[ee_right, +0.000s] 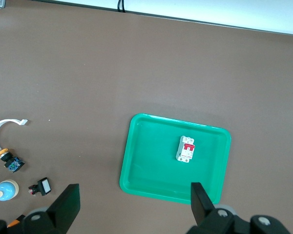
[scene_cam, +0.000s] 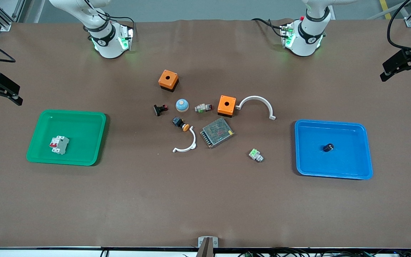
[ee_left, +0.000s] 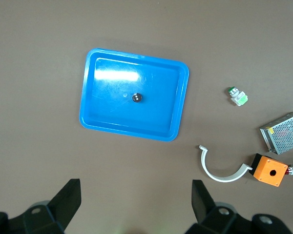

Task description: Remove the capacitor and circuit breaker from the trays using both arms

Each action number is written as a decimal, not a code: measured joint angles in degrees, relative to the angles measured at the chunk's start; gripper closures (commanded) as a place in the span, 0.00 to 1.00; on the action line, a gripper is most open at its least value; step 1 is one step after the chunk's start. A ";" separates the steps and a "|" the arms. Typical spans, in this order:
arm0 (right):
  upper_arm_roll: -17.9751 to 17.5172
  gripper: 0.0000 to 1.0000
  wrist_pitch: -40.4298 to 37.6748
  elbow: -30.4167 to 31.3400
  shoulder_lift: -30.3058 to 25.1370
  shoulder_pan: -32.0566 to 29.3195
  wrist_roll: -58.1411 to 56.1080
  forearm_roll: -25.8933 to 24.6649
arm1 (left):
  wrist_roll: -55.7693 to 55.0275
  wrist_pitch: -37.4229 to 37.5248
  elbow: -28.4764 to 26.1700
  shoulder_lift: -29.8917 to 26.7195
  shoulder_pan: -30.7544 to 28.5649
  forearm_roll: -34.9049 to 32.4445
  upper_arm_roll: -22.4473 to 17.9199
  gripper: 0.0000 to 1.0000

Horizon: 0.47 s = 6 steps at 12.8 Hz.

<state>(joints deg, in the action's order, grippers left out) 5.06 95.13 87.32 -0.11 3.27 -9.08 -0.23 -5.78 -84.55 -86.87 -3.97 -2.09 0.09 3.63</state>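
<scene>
Plastic-cased breaker (ee_right: 186, 149) under the released right hand (ee_right: 132, 204): light, stiff, grip its flat sides. Capacitor (ee_left: 136, 97) below the released left hand (ee_left: 136, 204): tiny, likely to roll.

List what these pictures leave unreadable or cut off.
- Capacitor in the blue tray: too small in every view for markings.
- Circuit breaker in the green tray: label print too small.
- Left gripper and right gripper, both open: bodies cut by the wrist views' edges.
</scene>
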 measured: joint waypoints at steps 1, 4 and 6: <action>-0.01 0.00 0.00 0.00 0.00 0.00 0.00 0.00 | 0.00 0.00 0.00 0.06 0.00 0.00 0.00 0.00; -0.21 0.00 0.00 0.00 0.00 0.01 -0.01 0.00 | 0.00 0.00 0.00 0.33 0.00 0.00 0.00 0.00; -0.22 0.00 0.00 0.00 0.00 0.01 -0.01 0.00 | 0.00 0.00 -0.01 1.09 -0.01 -1.05 -0.01 0.00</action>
<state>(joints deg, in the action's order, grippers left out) 4.85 95.13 87.32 -0.11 3.27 -9.09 -0.23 -5.78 -84.55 -86.88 -2.88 -2.10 -0.96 3.63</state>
